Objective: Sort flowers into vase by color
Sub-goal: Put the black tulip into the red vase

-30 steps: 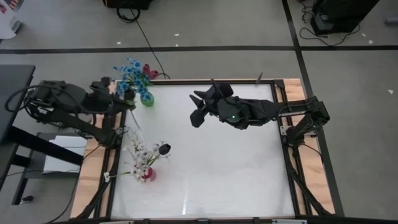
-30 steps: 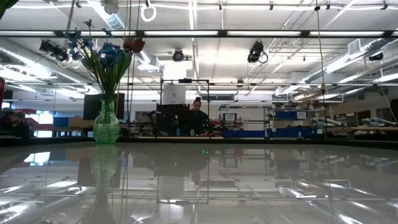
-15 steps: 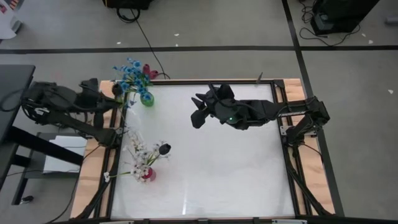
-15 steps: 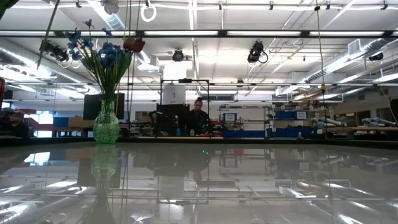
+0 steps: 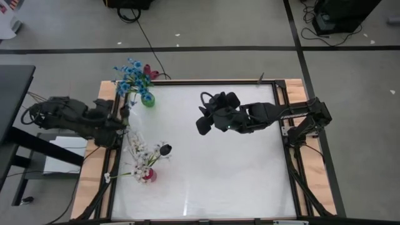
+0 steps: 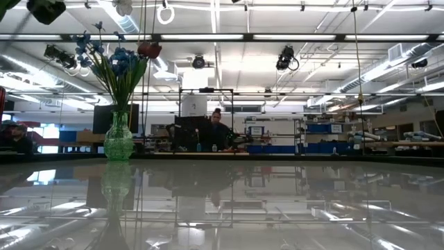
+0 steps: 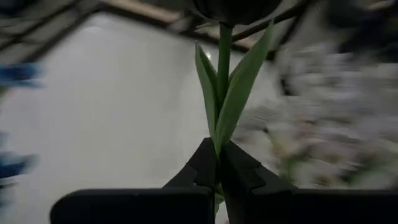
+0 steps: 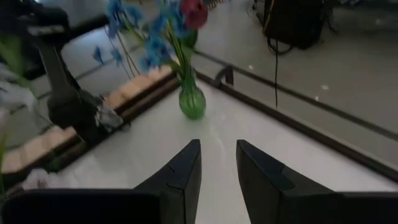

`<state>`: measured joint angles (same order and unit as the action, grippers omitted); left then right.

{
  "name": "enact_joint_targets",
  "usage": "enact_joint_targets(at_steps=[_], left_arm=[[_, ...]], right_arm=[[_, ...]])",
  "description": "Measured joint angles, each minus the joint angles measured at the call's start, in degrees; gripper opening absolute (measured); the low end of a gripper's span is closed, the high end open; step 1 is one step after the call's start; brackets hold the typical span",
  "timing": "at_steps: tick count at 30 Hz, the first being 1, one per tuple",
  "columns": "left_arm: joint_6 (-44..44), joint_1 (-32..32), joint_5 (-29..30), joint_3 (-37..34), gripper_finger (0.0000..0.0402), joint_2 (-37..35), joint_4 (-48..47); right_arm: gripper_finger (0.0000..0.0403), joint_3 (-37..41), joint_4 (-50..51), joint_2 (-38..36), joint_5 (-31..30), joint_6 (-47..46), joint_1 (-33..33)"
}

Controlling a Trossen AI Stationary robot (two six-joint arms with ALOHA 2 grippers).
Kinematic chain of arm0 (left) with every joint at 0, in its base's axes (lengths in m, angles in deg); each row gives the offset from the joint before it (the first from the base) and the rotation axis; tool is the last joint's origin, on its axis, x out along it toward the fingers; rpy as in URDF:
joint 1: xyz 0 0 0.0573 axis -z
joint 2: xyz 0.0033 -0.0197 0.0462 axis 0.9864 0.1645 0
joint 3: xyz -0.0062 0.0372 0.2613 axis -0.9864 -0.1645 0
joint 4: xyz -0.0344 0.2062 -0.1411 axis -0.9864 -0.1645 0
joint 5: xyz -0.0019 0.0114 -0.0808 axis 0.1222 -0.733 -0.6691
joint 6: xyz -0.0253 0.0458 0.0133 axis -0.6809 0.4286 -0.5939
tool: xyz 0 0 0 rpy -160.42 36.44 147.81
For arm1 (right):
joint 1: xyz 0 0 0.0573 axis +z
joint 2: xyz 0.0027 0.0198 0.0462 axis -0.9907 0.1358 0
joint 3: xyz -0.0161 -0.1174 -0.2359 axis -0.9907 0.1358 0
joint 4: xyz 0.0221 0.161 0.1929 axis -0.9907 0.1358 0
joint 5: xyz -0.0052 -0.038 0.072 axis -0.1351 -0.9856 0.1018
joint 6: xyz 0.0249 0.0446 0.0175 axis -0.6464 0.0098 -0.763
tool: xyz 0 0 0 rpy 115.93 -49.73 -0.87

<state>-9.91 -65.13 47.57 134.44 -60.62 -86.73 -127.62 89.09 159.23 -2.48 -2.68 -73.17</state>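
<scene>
Left claw (image 7: 219, 167) clamped tight on a green stem (image 7: 222, 68) with two long leaves; its dark flower head (image 7: 233, 9) is cut off at the frame edge. In the high view this claw (image 5: 123, 114) sits at the tabletop's (image 5: 212, 169) 9 o'clock edge, between both vases. Green vase (image 5: 147, 99) at 11 o'clock holds blue flowers (image 5: 130, 74) plus one red. Pink vase (image 5: 148, 175) at 8 o'clock holds white flowers (image 5: 139, 152). Right claw (image 8: 217, 163) partly open, empty, above tabletop centre.
</scene>
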Motion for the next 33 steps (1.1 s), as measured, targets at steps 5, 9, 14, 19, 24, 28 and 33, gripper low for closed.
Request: enact_joint_targets(at_steps=[5,9,14,19,24,28,33], left_arm=[[3.26,0.02,-13.31,-6.54,0.0015,-8.60,12.59],[6.48,0.02,-20.07,-8.92,0.0015,-13.21,16.79],[13.60,0.02,-22.93,-7.29,0.0015,-15.03,17.57],[20.33,0.02,-26.86,-6.21,0.0015,-14.83,19.16],[20.83,0.02,-29.97,-6.30,0.0015,-13.86,18.76],[22.78,-0.04,-30.22,-6.31,0.0015,-12.97,18.82],[25.92,-0.07,-30.29,-6.29,0.0015,-10.54,19.00]], right_arm=[[0.0110,0.02,5.23,0.00,0.51,-5.58,0.34],[0.0110,0.01,5.96,0.00,0.63,-7.72,0.33],[0.0110,0.00,5.78,0.00,2.23,-9.17,0.45],[0.0110,0.00,5.27,0.00,2.13,-9.33,0.97],[0.0110,0.00,3.90,0.02,2.08,-9.35,1.00],[0.0110,0.02,3.21,0.02,1.89,-9.35,0.97],[0.0110,0.02,2.23,0.02,1.74,-9.35,0.97]])
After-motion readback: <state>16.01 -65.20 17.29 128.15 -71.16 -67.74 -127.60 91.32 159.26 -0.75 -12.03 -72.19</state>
